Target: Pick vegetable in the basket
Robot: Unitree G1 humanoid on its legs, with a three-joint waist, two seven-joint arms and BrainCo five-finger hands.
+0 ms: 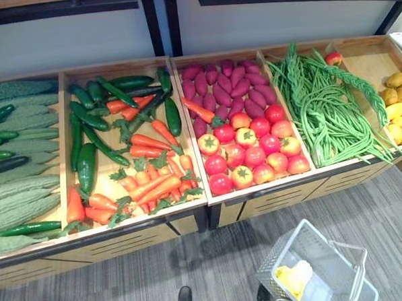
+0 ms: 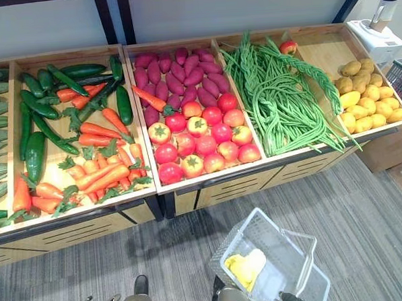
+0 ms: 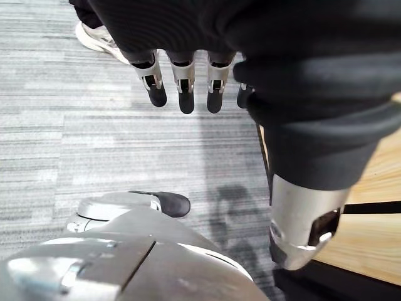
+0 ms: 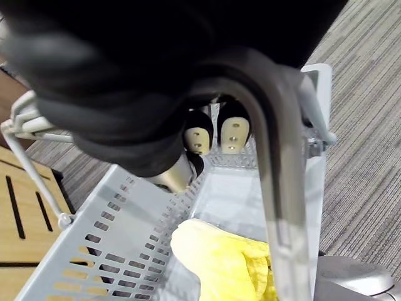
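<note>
So the right wrist view is where you get the grasp: the right robot hand point(image 4: 235, 133) has its fingers hooked round the curved grey handle point(image 4: 276, 188) of the pale grey perforated plastic basket point(image 2: 236, 236). A crumpled yellow cloth point(image 4: 219, 260) is lying inside it. From the head views you just see that basket low down on the robot's right, tilted, with the yellow thing near its left end.

The left wrist view has the left robot hand point(image 3: 183, 78) hanging with its fingers straight and relaxed, holding nothing, over the grey striped carpet floor point(image 3: 94, 157).

The long wooden bench point(image 2: 223, 190) is split into bins: orange carrots point(image 2: 97, 163) with dark green cucumbers point(image 2: 38, 125), purple sweet potatoes point(image 2: 177, 74) behind red tomatoes point(image 2: 201, 147), green long beans point(image 2: 279, 99), and yellow potatoes point(image 2: 367, 105). The left eye view adds more bumpy green gourds point(image 1: 21, 193), while the right eye view adds a white blender point(image 2: 382, 30) past the far right corner.

There's an open strip of carpet between the bench front and the basket.
</note>
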